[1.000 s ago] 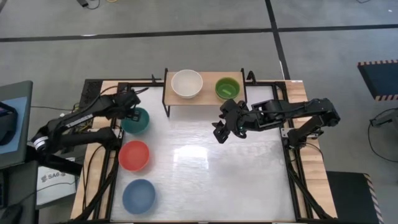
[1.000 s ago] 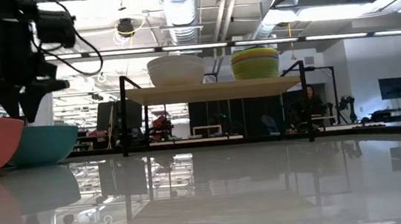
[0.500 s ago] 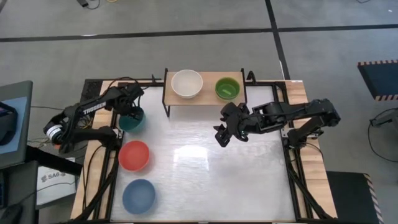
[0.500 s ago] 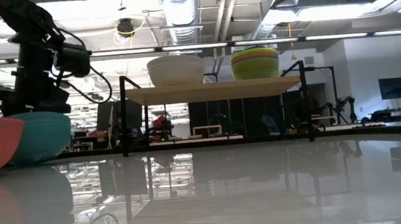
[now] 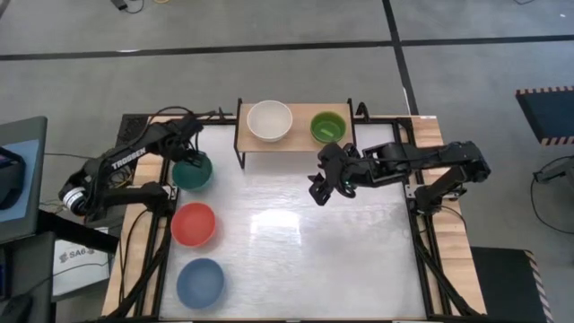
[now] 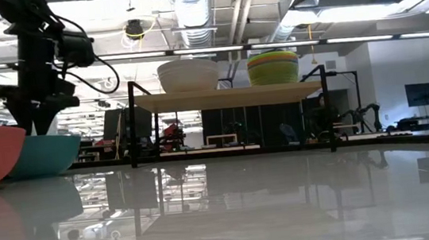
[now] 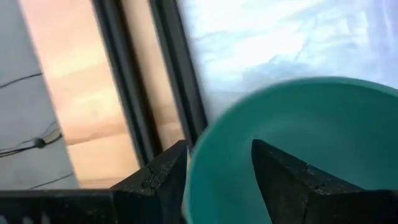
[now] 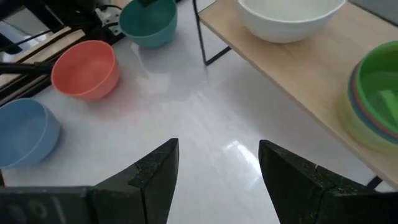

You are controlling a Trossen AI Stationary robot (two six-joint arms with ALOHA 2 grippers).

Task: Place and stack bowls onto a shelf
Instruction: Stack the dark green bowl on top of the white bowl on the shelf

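The left gripper point(image 7: 214, 171) sat with fingers apart over the teal bowl's point(image 5: 193, 171) rim. Past it were one red bowl point(image 5: 193, 223) and one blue bowl point(image 5: 199, 282).

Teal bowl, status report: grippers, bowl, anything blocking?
Left gripper open, fingers straddling the teal bowl rim, bowl on table. Right gripper open, empty, near the shelf. Nothing blocking.

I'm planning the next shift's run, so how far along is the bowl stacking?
Done: a cream bowl and a stack topped by a green bowl sit on the shelf. In hand: the left gripper straddles the teal bowl's rim, jaws open, not yet gripping. Left: the red bowl and blue bowl wait on the table. The right gripper hovers open by the shelf.
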